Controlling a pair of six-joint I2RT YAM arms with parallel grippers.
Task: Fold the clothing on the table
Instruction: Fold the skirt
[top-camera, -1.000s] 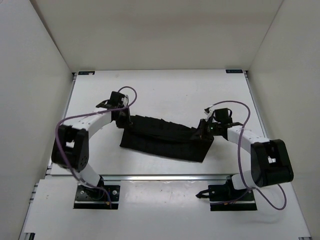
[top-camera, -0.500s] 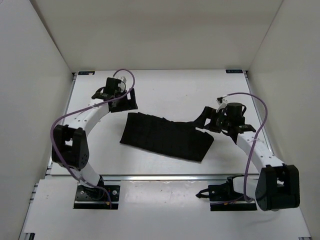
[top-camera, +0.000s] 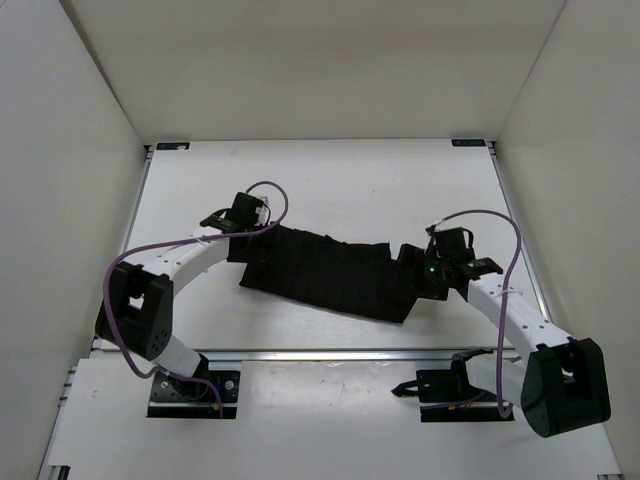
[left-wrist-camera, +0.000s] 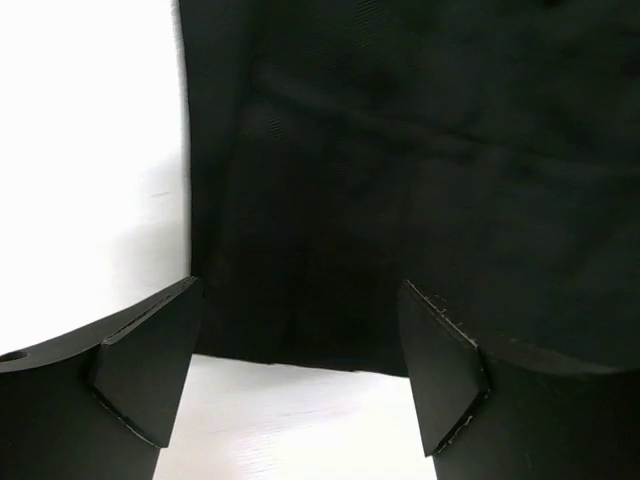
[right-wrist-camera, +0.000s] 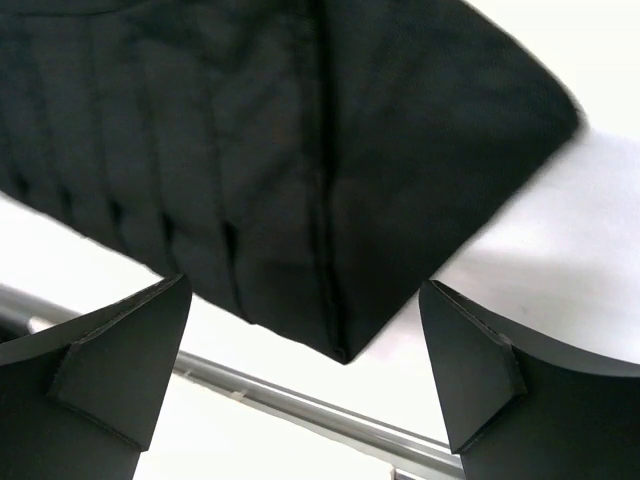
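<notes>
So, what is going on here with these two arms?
A robot is folding the black clothing, which lies on the white table. The left pincer hangs open over its left end. The right pincer hangs open over its right corner. Neither holds the fabric at this moment.

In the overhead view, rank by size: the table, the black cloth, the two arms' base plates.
1. table, largest
2. clothing
3. left base plate and right base plate, smallest, looking about alike
</notes>
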